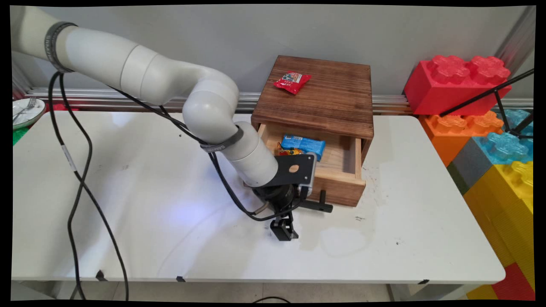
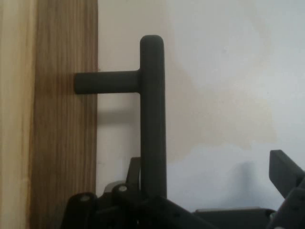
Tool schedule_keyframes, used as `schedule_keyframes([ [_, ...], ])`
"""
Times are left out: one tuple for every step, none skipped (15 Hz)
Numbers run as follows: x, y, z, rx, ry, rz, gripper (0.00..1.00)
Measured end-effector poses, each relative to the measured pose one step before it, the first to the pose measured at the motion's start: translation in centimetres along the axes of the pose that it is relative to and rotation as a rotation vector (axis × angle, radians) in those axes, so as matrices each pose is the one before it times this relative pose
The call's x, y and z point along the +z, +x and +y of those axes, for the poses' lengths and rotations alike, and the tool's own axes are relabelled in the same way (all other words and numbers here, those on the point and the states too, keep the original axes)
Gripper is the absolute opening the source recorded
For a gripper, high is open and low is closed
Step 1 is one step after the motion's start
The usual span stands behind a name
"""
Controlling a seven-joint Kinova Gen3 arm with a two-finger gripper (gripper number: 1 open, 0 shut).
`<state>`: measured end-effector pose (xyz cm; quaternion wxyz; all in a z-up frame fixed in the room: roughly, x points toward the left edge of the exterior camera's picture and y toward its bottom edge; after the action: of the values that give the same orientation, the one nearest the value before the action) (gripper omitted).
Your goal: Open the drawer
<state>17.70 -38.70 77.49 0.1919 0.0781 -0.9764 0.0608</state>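
A dark wooden box (image 1: pixel 320 94) stands at the table's back with its drawer (image 1: pixel 341 175) pulled open. Inside the drawer lie a blue packet (image 1: pixel 303 145) and an orange snack (image 1: pixel 288 150). On the box's top rests a red packet (image 1: pixel 292 81). My gripper (image 1: pixel 291 218) hangs low in front of the drawer, at its black T-shaped handle (image 1: pixel 322 205). In the hand view the handle bar (image 2: pixel 152 119) runs down between my open fingers, close to the left one, with the right finger (image 2: pixel 286 174) far off. The drawer front (image 2: pixel 62 119) fills the left side.
Large red, orange, blue and yellow toy bricks (image 1: pixel 456 81) are stacked past the table's right end, with a black tripod leg (image 1: pixel 490 91) across them. A white plate with a fork (image 1: pixel 25 111) sits at the far left. Black cables (image 1: pixel 76 179) hang over the white table (image 1: pixel 128 204).
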Motion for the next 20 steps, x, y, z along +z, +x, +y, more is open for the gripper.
schedule_keyframes([
  [-0.108,-0.012,0.276,-0.00176,-0.00229,0.00016,1.0],
  [-0.127,-0.011,0.342,-0.00095,-0.0032,0.00002,1.0],
  [-0.135,-0.034,0.349,-0.00065,-0.00338,0.00048,1.0],
  [-0.111,-0.023,0.313,0.00069,-0.00321,0.00046,1.0],
  [-0.119,-0.057,0.386,0.0001,-0.00403,0.00045,1.0],
  [-0.152,-0.08,0.399,-0.00027,-0.00328,0.00093,1.0],
  [-0.114,-0.033,0.368,0.00113,-0.00372,0.00071,1.0],
  [-0.135,-0.034,0.38,0.00177,-0.003,0.00137,1.0],
  [-0.136,-0.056,0.399,0.00172,-0.00311,0.00117,1.0],
  [-0.116,-0.058,0.321,0.00137,-0.00216,0.00071,1.0],
  [-0.126,-0.083,0.366,0.00244,-0.00217,0.00049,1.0],
  [-0.114,-0.124,0.34,0.00299,-0.00156,0.00038,1.0],
  [-0.074,-0.149,0.248,0.00279,-0.00067,-0.00049,1.0],
  [-0.048,-0.127,0.154,0.0021,-0.00008,-0.00049,1.0],
  [-0.063,-0.223,0.229,0.00306,0.00009,-0.00088,1.0],
  [-0.042,-0.252,0.214,0.00417,-0.00019,-0.00169,1.0],
  [-0.015,-0.202,0.202,0.00584,-0.00087,-0.00074,1.0],
  [-0.043,-0.235,0.204,0.0027,0.00014,-0.00069,1.0],
  [-0.014,-0.132,0.201,0.00666,-0.00078,0.00043,1.0],
  [-0.026,-0.107,0.228,0.00585,-0.00083,0.00132,1.0],
])
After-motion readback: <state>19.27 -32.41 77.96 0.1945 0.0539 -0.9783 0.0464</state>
